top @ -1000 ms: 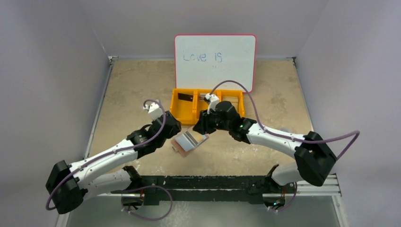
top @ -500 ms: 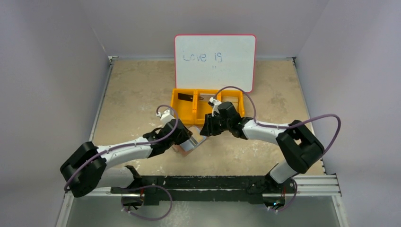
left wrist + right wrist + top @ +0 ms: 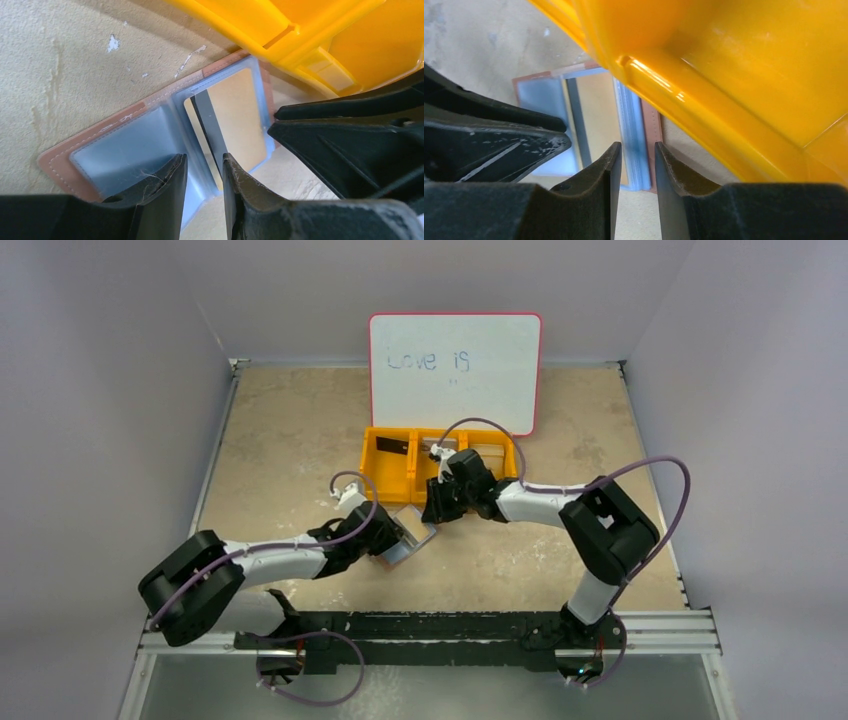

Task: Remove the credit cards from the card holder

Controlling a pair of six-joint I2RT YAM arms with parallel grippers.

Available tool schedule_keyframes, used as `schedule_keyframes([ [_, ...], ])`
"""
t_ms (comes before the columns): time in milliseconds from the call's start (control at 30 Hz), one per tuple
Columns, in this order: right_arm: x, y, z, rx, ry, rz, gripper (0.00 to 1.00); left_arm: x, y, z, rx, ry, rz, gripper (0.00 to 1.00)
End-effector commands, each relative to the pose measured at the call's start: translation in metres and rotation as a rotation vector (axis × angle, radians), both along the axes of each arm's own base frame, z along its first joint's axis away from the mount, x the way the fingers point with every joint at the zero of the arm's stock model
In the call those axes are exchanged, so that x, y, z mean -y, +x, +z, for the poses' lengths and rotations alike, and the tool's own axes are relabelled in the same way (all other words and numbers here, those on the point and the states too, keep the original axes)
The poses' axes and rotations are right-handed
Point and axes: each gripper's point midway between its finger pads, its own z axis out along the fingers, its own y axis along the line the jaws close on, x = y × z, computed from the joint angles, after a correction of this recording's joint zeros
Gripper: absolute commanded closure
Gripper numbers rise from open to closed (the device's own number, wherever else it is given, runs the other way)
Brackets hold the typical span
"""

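Two arms bend inward, meeting low over the card holder.

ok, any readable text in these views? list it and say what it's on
"Love is": handwritten on the whiteboard standing at the back of the table.
Faint marks just under that writing: too small to read.
Beige card with a dark stripe, in the card holder: no print readable in either wrist view.
Orange tray: no label or marking visible.
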Motion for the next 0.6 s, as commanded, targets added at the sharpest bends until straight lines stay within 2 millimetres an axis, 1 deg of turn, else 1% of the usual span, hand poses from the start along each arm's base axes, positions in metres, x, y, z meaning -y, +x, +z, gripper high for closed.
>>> schedule_keyframes([
  [0,0.004,0.007,-0.007,0.033,-0.087,0.029,0.68,0.001,0.000,-0.008,-0.007,-0.013,0.010,0.68],
  [200,0.001,-0.001,-0.020,0.005,-0.116,0.050,0.73,0.004,-0.001,-0.017,-0.010,-0.037,0.008,0.69],
  [333,0.001,-0.009,-0.026,-0.016,-0.118,0.049,0.76,0.003,-0.002,-0.022,-0.021,-0.030,0.010,0.74],
  [433,-0.001,-0.017,-0.031,-0.034,-0.113,0.061,0.82,0.001,-0.003,-0.024,-0.021,-0.024,0.014,0.78],
  [567,-0.001,-0.025,-0.036,-0.052,-0.115,0.058,0.82,0.000,-0.002,-0.024,-0.015,-0.017,0.017,0.82],
])
